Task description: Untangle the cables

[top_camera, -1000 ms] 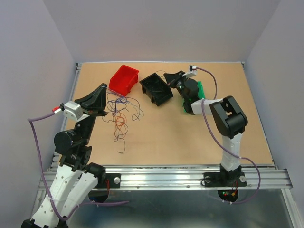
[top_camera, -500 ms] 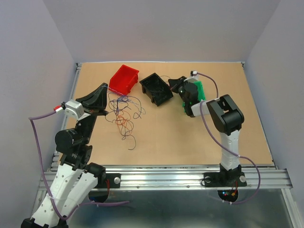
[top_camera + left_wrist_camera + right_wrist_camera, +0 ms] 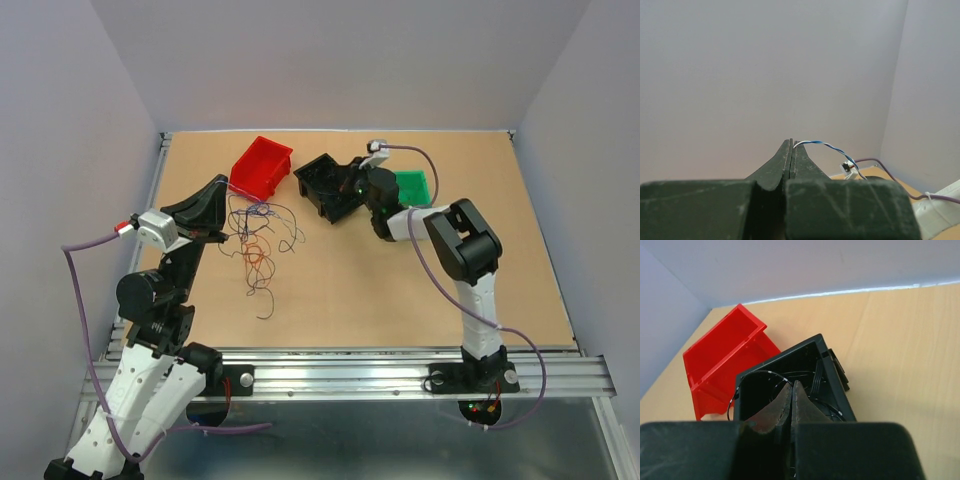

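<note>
— Where are the cables lying?
— The cables (image 3: 255, 243) are lying in a loose, curly heap on the left part of the wooden table (image 3: 400, 290), just in front of the red bin (image 3: 262, 166). One dark strand is trailing toward the near edge

— What is the left gripper doing?
— The left gripper (image 3: 792, 143) is hanging raised beside the heap. Its jaws are pressing together and pinching a blue-and-white strand (image 3: 826, 145), which is arcing off to the right

— And the right one?
— The right gripper (image 3: 791, 384) is pointing about level over the black bin (image 3: 827, 365), jaws pressing together. A thin black wire (image 3: 761, 371) is looping inside the bin beside the tips, but I cannot tell whether it is being gripped

— Is anything getting in the way?
— From above, the right wrist is covering the black bin's right side and the left edge of the green bin (image 3: 415, 185). The red bin and the black bin are sitting near each other, not touching
</note>
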### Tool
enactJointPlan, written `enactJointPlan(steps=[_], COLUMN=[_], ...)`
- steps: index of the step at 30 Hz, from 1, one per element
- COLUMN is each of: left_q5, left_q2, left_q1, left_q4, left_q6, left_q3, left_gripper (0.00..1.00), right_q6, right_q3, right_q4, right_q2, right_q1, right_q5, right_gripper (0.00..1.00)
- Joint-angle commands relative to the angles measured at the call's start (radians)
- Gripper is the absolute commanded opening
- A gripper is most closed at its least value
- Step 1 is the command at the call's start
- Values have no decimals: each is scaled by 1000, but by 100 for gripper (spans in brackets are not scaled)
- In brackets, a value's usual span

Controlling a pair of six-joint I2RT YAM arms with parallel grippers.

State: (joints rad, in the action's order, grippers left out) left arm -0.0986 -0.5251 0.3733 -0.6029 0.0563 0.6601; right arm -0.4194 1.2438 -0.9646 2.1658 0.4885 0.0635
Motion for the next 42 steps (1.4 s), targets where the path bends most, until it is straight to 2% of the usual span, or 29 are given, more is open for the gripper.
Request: enactJointPlan(steps=[1, 8, 19, 28, 31, 35, 36, 42], left_q5=[-16, -27, -39, -49, -55, -59, -59, -58], left_q2=[4, 0, -7, -18, -23, -23, -24, -23], left_q1=[-1, -1, -1, -1, -1, -2, -1, -2], left_q4=[-70, -69, -70, -69, -70, -69, -69, -69], left_q6=[-12, -10, -12, -12, -12, -10, -12, -13], left_q3=[-5, -5, -4, -2, -2, -2, -2, -2], left_gripper=[0, 0, 0, 0, 0, 0, 0, 0], right_q6=[139, 182, 257, 288, 288, 271, 265, 255], right_q3=[87, 250, 477, 503, 529, 545, 548, 523], right_q4=[71, 300, 659, 684, 684, 681, 682, 676], right_q2=[17, 89, 235, 223, 216, 178, 161, 101], right_q1=[16, 19, 53, 62, 61, 61, 61, 61], right_q5=[-33, -119, -18, 19, 13, 10, -2, -14], right_gripper=[1, 1, 0, 0, 4, 14, 20, 32])
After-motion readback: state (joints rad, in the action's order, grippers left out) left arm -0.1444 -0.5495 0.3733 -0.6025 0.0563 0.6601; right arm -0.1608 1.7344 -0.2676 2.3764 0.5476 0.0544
